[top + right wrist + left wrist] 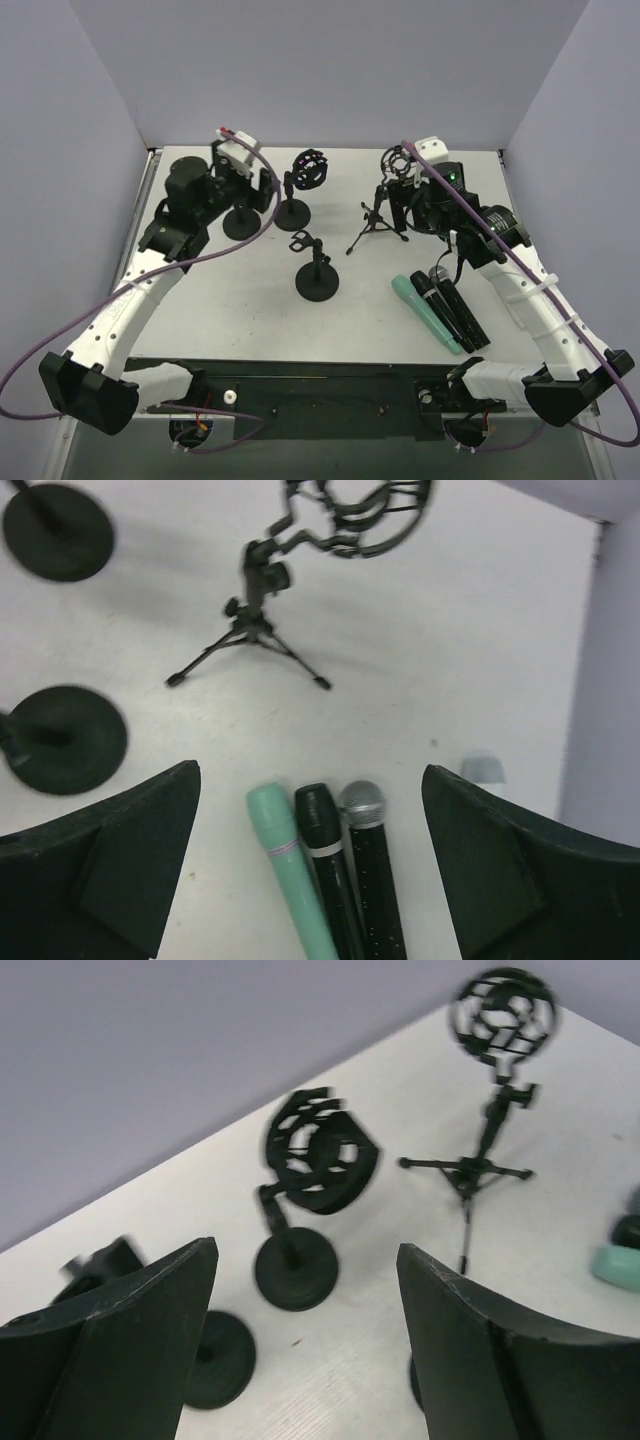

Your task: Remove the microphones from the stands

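Note:
Three microphones lie side by side on the table at the right: a mint green one (430,313) (287,872), a black one (446,308) (331,865) and a black one with a silver grille (462,306) (362,805). The stands all look empty: a tripod stand with a shock mount (379,225) (251,640) (466,1168), a round-base stand with a shock mount (295,210) (297,1268), and a clip stand (316,278). My left gripper (266,188) (305,1250) is open and empty beside the round-base stands. My right gripper (399,211) (310,772) is open and empty above the lying microphones.
Another round-base stand (240,222) (215,1355) stands under my left gripper. Purple walls close in the table on three sides. A white microphone with a grey head (483,767) lies near the right wall. The arm bases and cables run along the near edge.

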Robot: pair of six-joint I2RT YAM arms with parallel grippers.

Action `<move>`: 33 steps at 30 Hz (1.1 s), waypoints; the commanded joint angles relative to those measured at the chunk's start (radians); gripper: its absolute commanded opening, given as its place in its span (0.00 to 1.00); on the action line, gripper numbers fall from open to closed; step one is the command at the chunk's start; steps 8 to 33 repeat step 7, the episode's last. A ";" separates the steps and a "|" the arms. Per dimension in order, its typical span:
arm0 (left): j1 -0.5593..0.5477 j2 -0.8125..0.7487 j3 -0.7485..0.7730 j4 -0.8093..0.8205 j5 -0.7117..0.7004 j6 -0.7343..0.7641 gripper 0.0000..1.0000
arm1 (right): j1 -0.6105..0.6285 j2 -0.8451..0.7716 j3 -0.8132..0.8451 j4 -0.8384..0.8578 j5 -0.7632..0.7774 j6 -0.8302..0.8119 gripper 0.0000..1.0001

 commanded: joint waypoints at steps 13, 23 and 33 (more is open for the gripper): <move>0.217 -0.133 -0.152 0.007 -0.145 -0.198 0.84 | -0.024 -0.063 0.001 0.005 0.440 0.086 0.87; 0.217 -0.133 -0.152 0.007 -0.145 -0.198 0.84 | -0.024 -0.063 0.001 0.005 0.440 0.086 0.87; 0.217 -0.133 -0.152 0.007 -0.145 -0.198 0.84 | -0.024 -0.063 0.001 0.005 0.440 0.086 0.87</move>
